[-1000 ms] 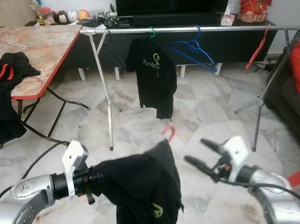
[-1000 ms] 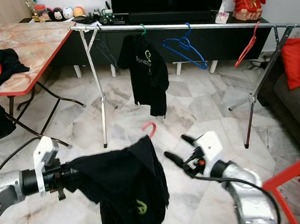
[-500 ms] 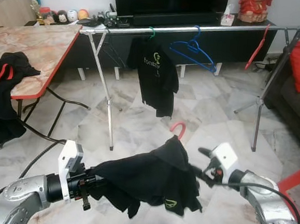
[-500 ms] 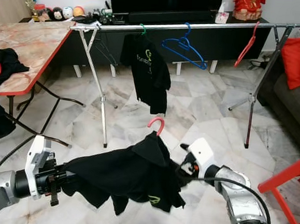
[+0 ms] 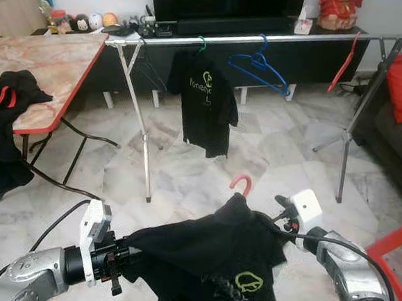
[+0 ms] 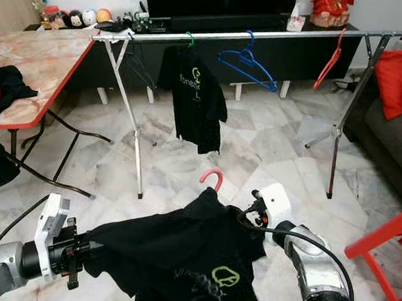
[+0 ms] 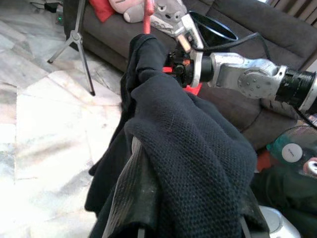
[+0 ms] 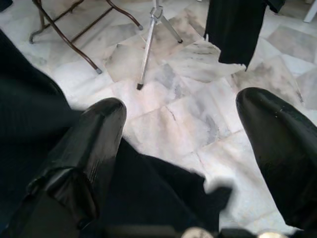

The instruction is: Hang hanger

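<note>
Holding black shirt (image 5: 210, 252) on red hanger (image 5: 241, 184), left gripper (image 5: 124, 261) clamped, right gripper (image 5: 277, 219) spread.

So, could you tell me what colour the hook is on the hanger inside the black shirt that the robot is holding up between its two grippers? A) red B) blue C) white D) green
A, red: a red hook sticks up from the collar of the black shirt, which is stretched between the left gripper and the right gripper. The blue hanger hangs bare on the rail.
</note>
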`<state>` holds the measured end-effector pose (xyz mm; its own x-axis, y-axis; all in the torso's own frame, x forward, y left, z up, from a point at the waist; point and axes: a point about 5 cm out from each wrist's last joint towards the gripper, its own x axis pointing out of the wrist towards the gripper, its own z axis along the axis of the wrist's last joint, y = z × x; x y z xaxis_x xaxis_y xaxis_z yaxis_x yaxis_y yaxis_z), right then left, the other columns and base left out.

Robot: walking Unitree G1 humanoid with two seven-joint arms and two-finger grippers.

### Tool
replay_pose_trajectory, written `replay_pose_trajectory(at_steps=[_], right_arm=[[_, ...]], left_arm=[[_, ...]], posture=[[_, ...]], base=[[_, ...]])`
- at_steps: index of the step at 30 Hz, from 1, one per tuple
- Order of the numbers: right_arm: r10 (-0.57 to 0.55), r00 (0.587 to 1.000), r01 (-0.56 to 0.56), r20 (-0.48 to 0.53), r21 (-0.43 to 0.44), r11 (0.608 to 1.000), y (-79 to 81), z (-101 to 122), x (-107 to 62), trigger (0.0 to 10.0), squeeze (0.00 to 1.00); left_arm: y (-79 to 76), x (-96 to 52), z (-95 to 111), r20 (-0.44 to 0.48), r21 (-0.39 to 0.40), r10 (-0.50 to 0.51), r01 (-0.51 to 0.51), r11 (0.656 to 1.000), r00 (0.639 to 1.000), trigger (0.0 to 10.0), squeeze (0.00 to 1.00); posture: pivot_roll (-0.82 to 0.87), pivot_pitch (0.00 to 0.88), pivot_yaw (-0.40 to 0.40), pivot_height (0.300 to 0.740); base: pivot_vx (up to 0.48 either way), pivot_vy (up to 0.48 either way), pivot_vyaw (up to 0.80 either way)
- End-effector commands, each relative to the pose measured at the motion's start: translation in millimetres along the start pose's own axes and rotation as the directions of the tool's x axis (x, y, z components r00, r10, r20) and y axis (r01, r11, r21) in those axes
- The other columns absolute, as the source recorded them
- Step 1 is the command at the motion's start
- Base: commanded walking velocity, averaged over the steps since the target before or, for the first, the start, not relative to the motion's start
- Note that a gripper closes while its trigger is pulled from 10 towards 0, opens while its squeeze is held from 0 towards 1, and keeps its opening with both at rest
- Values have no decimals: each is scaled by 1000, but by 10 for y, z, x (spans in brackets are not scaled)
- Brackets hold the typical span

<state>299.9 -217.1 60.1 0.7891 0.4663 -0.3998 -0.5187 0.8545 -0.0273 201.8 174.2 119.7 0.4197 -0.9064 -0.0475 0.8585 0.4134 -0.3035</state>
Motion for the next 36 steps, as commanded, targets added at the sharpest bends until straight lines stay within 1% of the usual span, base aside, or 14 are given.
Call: replay_pose_trajectory(at_steps=[1, 2, 6, 9, 14, 19, 21, 27, 28, 30, 31, 32, 35, 36], right_arm=[[170, 985, -168, 27, -52, 984, 126, 142, 22, 10000, 0], [221, 975, -220, 9, -73, 973, 173, 124, 12, 10000, 0], [307, 951, -309, -32, -86, 947, 246, 75, -19, 10000, 0], [438, 884, -462, -164, -160, 873, 350, -49, -124, 10000, 0], [491, 848, -525, -200, -178, 833, 363, -28, -165, 10000, 0], [523, 823, -562, -221, -192, 805, 383, 2, -187, 10000, 0], [568, 793, -606, -221, -185, 773, 426, 17, -233, 10000, 0], [586, 784, -618, -202, -177, 766, 436, 43, -252, 10000, 0], [376, 927, -372, 10, -123, 920, 146, 273, -174, 10000, 0], [199, 966, -197, 164, -28, 980, -62, 423, -181, 10000, 0], [199, 966, -197, 164, -28, 980, -62, 423, -181, 10000, 0], [171, 965, -178, 199, 19, 984, -102, 455, -203, 10000, 0], [166, 961, -176, 223, 25, 984, -120, 473, -229, 10000, 0], [146, 963, -162, 229, 53, 985, -146, 470, -236, 10000, 0]], left_arm=[[108, 2, 21, 6, 47, 84, -84, 995, 996, 10000, 0], [138, 14, 38, 17, 58, 104, -105, 993, 994, 10000, 0], [184, 27, 74, 39, 73, 133, -135, 988, 990, 10000, 0], [285, 52, 139, 73, 110, 201, -208, 972, 977, 10000, 0], [421, 68, 197, 105, 137, 271, -284, 949, 957, 10000, 0], [440, 75, 216, 104, 151, 270, -283, 947, 957, 10000, 0], [455, 89, 219, 106, 164, 275, -290, 943, 956, 10000, 0], [462, 93, 217, 109, 167, 275, -290, 942, 955, 10000, 0], [434, -5, 127, 78, 139, 278, -286, 948, 958, 10000, 0], [408, -127, -24, 0, 127, 276, -273, 953, 961, 10000, 0], [408, -127, -24, 0, 127, 276, -273, 953, 961, 10000, 0], [399, -184, -105, -51, 133, 277, -269, 954, 959, 10000, 0], [405, -225, -154, -77, 138, 289, -277, 951, 954, 10000, 0], [402, -259, -194, -100, 140, 295, -280, 950, 950, 10000, 0]], posture=[[-76, 0, 56, 740], [-79, 0, 55, 740], [-81, 0, 55, 740], [-88, 0, 56, 740], [-96, 0, 62, 740], [-94, 0, 62, 740], [-89, 0, 60, 740], [-88, 0, 60, 740], [-90, 0, 60, 740], [-91, 0, 61, 740], [-91, 0, 61, 740], [-91, 0, 61, 740], [-91, 0, 61, 740], [-90, 0, 61, 740]], base=[[0, 0, 0], [0, 0, 0], [0, 0, 0], [0, 0, 0], [0, 0, 0], [0, 0, 0], [0, 0, 0], [0, 0, 0], [0, 0, 0], [0, 0, 0], [0, 0, 0], [0, 0, 0], [0, 0, 0], [0, 0, 0]])
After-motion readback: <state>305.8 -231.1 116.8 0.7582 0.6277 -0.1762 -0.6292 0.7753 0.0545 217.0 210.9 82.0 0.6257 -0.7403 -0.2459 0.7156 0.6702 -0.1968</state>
